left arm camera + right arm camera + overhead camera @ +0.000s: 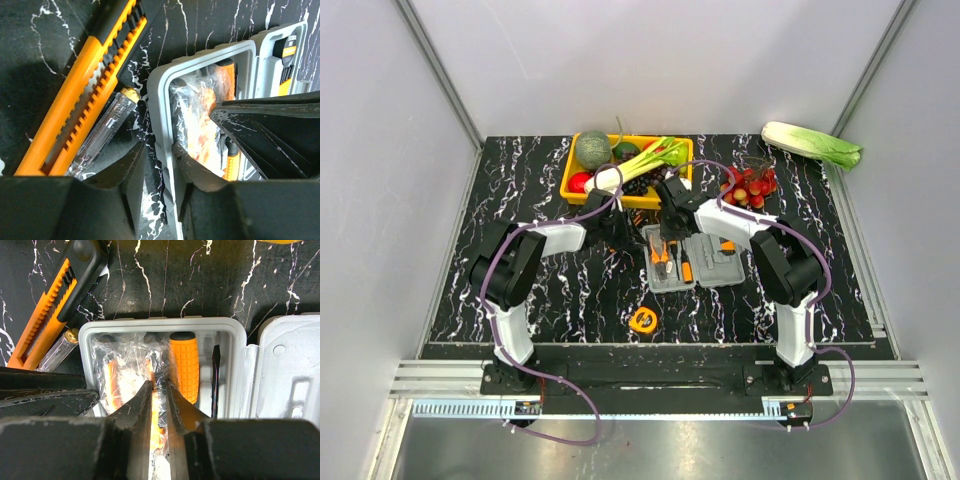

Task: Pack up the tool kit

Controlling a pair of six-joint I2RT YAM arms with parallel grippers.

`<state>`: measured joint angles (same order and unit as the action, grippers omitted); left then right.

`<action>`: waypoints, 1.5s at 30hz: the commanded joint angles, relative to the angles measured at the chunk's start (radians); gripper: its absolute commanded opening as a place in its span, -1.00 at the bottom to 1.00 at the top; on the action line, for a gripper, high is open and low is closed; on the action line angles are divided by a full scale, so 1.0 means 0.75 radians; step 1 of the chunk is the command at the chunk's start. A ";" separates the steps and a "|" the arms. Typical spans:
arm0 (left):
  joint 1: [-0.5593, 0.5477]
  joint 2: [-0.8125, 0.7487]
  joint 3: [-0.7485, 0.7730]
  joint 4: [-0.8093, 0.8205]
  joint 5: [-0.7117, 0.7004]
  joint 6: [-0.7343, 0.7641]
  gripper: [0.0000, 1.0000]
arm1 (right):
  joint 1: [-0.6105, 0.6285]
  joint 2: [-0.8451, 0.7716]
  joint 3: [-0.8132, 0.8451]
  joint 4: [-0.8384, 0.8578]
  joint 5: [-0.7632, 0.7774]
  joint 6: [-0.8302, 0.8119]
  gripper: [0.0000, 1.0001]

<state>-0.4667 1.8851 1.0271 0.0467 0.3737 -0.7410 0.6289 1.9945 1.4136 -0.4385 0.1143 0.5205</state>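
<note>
The grey tool kit case [692, 262] lies open mid-table, with its tray rim [160, 322] and its lid [292, 365] in the right wrist view. My right gripper [159, 385] reaches into the tray and is shut on plastic-wrapped orange pliers [122, 375], beside an orange-handled screwdriver [186, 365]. My left gripper [157, 150] is open and straddles the case's left wall [159, 110], one finger outside and one inside. An orange utility knife [85, 85] and a clear-handled screwdriver [102, 132] lie on the table just left of the case. The yellow tape measure [643, 320] lies in front of the case.
A yellow tray of vegetables [570, 178] stands right behind the two grippers. Red and yellow round fruits lie behind the lid, and a cabbage [812, 144] lies at the back right. The two grippers [620, 228] [665, 240] are close together over the case.
</note>
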 commanded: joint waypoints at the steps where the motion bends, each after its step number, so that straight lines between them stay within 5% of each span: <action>1: -0.018 -0.016 0.011 -0.069 -0.020 0.033 -0.26 | 0.006 0.032 -0.013 -0.049 -0.021 -0.019 -0.56; 14: -0.022 -0.071 -0.063 0.206 0.083 -0.059 -0.02 | 0.008 0.036 -0.017 -0.049 -0.034 -0.031 -0.55; 22: -0.024 0.023 -0.009 0.036 0.021 -0.041 -0.50 | 0.006 0.036 -0.028 -0.045 -0.038 -0.029 -0.56; 35: -0.055 0.164 0.162 -0.258 -0.013 0.019 -0.28 | 0.008 0.067 -0.107 0.006 -0.073 -0.023 -0.58; 40: -0.057 0.203 0.205 -0.359 -0.069 0.025 -0.66 | 0.010 0.073 -0.138 0.016 -0.060 -0.023 -0.63; 45: -0.065 0.237 0.218 -0.418 -0.081 0.029 -0.74 | 0.014 0.075 -0.165 0.026 -0.050 -0.021 -0.64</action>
<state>-0.4854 1.9732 1.1954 -0.1669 0.4221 -0.7631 0.6216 1.9766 1.3602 -0.3748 0.1150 0.5007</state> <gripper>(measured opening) 0.318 0.196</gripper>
